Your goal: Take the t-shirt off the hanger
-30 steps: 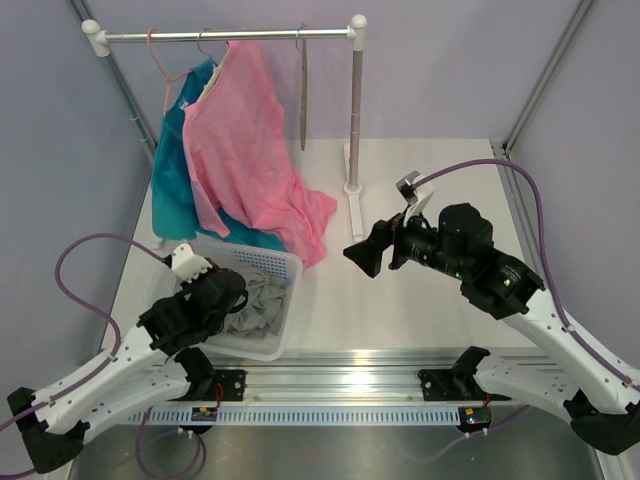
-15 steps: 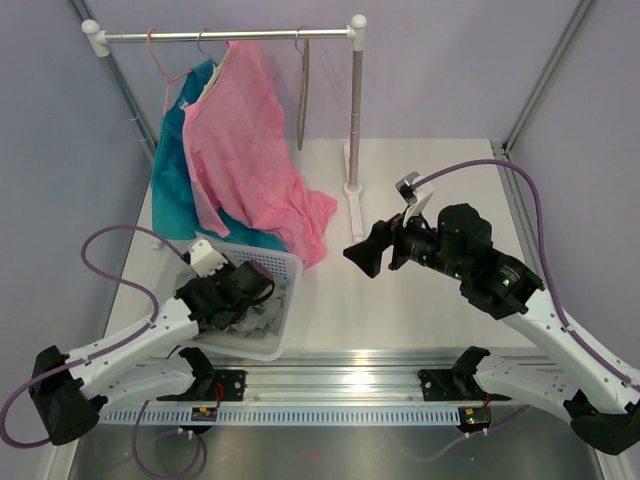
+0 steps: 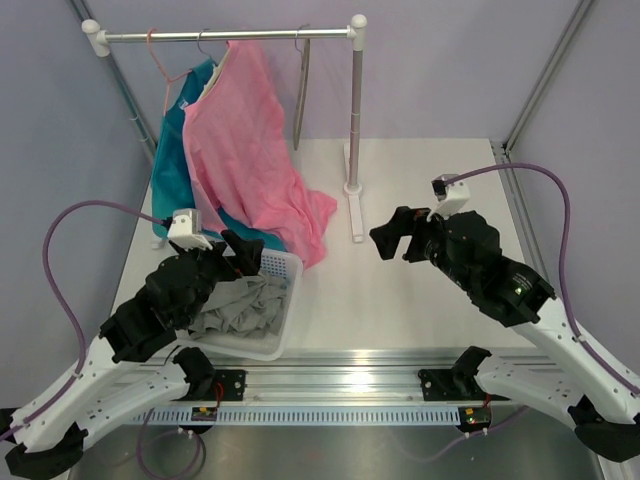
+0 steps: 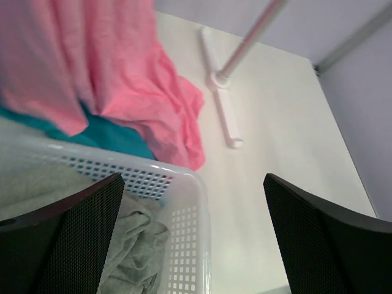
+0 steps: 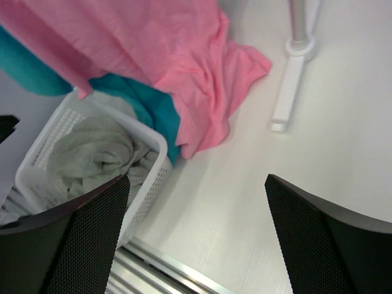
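The t-shirt lies in the basket, the hanger bare well behind it — the left gripper, spread empty above it like the right gripper beside it, might snag the rim.

Robot lab test cell: plain lilac screen walls, white table, aluminium mounting rail, small garment rack.

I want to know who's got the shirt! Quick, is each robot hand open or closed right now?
Left hand: open, holding nothing.
Right hand: open, holding nothing.
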